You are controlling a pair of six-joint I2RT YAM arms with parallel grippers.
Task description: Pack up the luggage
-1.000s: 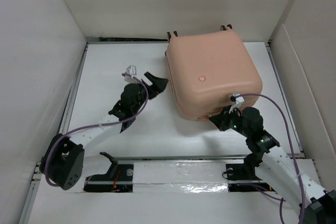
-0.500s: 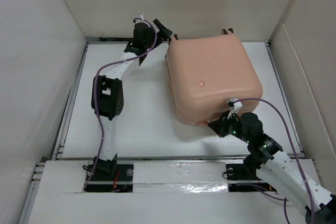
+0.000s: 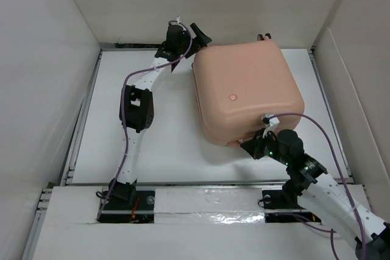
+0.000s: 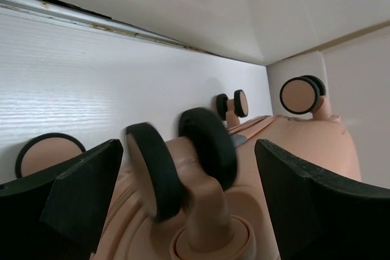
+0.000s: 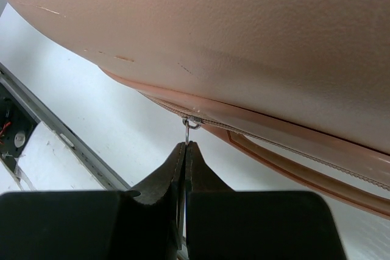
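While the white table (image 3: 164, 144) bears it at the far right, the salmon-pink luggage (image 3: 247, 89) lies flat with its lid down and its wheels toward the back wall. The left gripper (image 3: 196, 36) sits at its far-left corner, jaws spread wide and holding nothing, a caster wheel (image 4: 207, 147) between them. The right gripper (image 3: 250, 148), at the near edge, is pinched tight on the thin zipper pull (image 5: 187, 127).

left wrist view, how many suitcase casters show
4 casters: one at the left edge, one close in the centre, a smaller one behind it, one at the upper right.
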